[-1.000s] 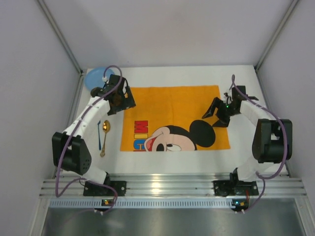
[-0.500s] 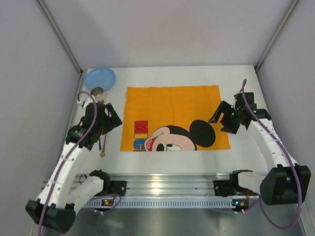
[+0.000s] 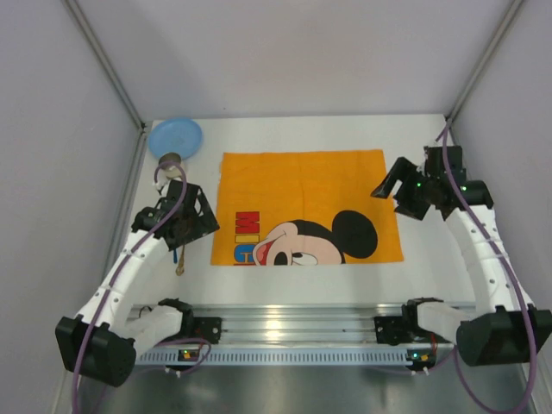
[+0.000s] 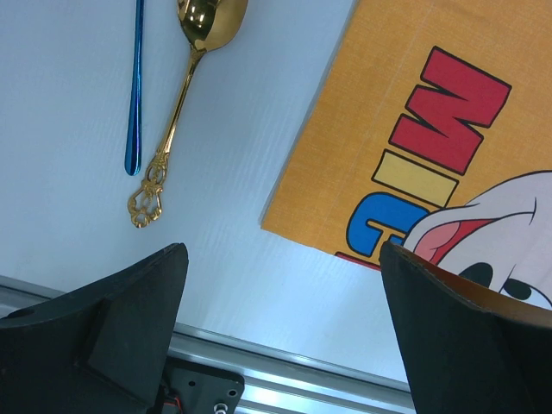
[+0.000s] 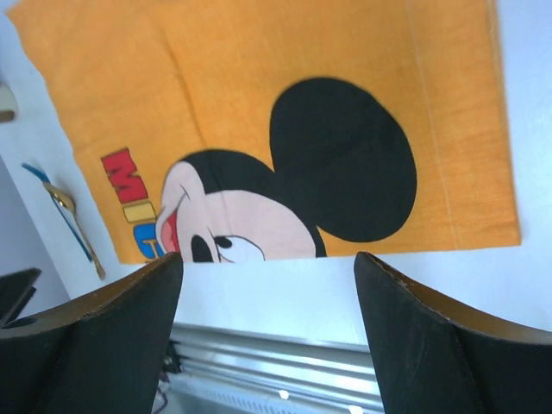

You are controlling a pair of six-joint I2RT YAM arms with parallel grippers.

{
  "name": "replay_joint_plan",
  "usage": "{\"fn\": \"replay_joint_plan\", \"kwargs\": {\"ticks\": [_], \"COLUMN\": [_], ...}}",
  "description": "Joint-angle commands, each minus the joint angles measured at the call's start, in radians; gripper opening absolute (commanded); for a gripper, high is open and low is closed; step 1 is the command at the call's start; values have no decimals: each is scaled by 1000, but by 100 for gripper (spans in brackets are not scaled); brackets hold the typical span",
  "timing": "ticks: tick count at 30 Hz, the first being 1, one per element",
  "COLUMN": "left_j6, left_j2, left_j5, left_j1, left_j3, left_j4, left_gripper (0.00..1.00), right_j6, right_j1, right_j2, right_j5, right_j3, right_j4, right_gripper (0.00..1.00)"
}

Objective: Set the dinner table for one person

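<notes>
Orange Mickey cloth (image 5: 259,129) lies flat on the dinner table (image 5: 285,297); gold spoon (image 5: 65,204) at nine o'clock, right gripper (image 5: 267,259) gaping at three.

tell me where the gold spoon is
Left wrist view, upper left: the gold spoon lies on the table between the blue utensil and the orange cloth.

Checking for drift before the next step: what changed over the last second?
The left fingers pulled back from the blue plate toward the spoon, uncovering a small cup beside the plate. The right fingers moved right, from over the orange cloth to its right edge. Both are open and hold nothing. The cloth, plate and spoon did not move.
</notes>
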Motion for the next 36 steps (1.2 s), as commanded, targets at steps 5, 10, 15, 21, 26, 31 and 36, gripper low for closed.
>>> {"fn": "replay_joint_plan", "kwargs": {"ticks": [5, 10, 15, 21, 26, 31, 36], "left_j6": [38, 67, 84, 79, 113, 165, 185], "left_j2": [52, 29, 14, 0, 60, 155, 271], "left_j5": [12, -31, -52, -72, -80, -95, -127], "left_j1": [0, 0, 0, 2, 5, 20, 63], "left_j3": [41, 30, -16, -48, -60, -56, -53], "left_j4": [-28, 7, 76, 114, 153, 187, 210], "left_gripper": [98, 98, 99, 99, 99, 99, 99], "right_j6": [16, 39, 11, 109, 295, 179, 108], "right_j1": [-18, -18, 55, 69, 20, 19, 19], "right_j2": [-110, -185, -263, -394, -399, -503, -521], "right_j5": [111, 41, 96, 5, -331, -274, -245], "right_j3": [136, 179, 186, 23, -123, -101, -97], "right_j4": [-100, -86, 21, 248, 362, 286, 152], "right_gripper": [82, 82, 81, 92, 100, 100, 100]}}
